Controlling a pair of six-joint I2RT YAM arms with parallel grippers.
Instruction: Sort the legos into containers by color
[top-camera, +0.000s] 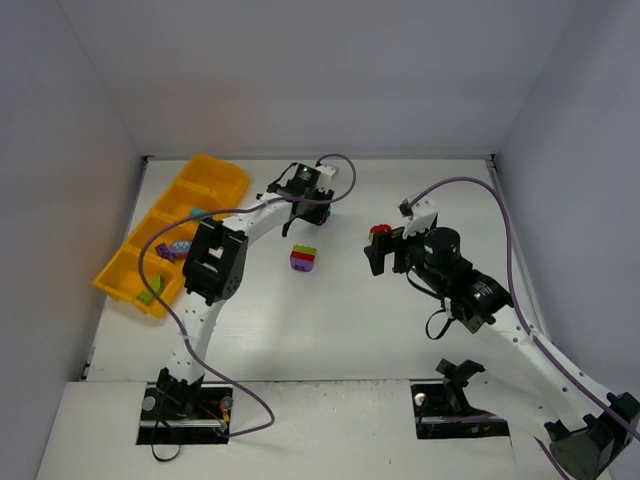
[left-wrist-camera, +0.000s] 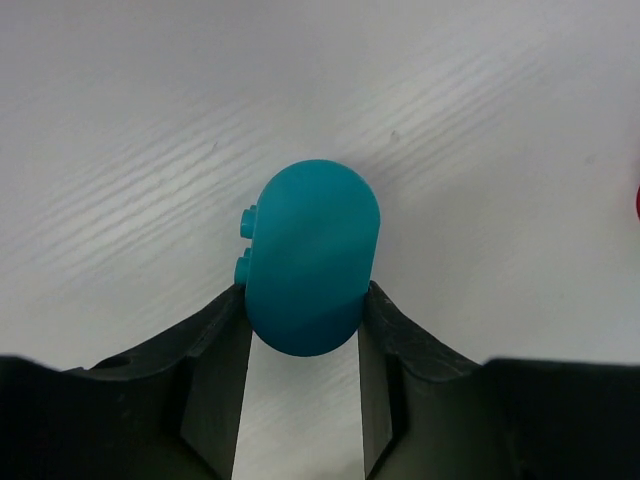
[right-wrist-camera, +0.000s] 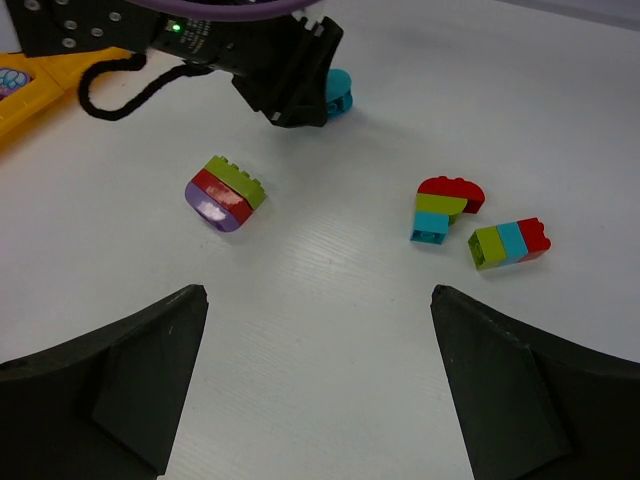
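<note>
My left gripper (top-camera: 308, 207) is at the table's far middle, its jaws closed against both sides of a rounded teal lego (left-wrist-camera: 312, 258), which also shows in the right wrist view (right-wrist-camera: 339, 92) low at the table surface. My right gripper (right-wrist-camera: 320, 300) is open wide and empty, hovering at mid-table (top-camera: 385, 252). A lime-red-purple stack (right-wrist-camera: 224, 192) lies between the arms (top-camera: 303, 259). A red-lime-teal stack (right-wrist-camera: 443, 208) and a lime-teal-red row (right-wrist-camera: 509, 243) lie ahead of the right gripper. The orange-yellow tray (top-camera: 222, 166) lies at the far left.
In the tray, a teal piece (top-camera: 198, 214), purple pieces (top-camera: 178, 249) and a lime piece (top-camera: 150, 293) lie in separate compartments. A red lego (top-camera: 380, 231) shows just beyond the right gripper. White walls enclose the table at back and sides.
</note>
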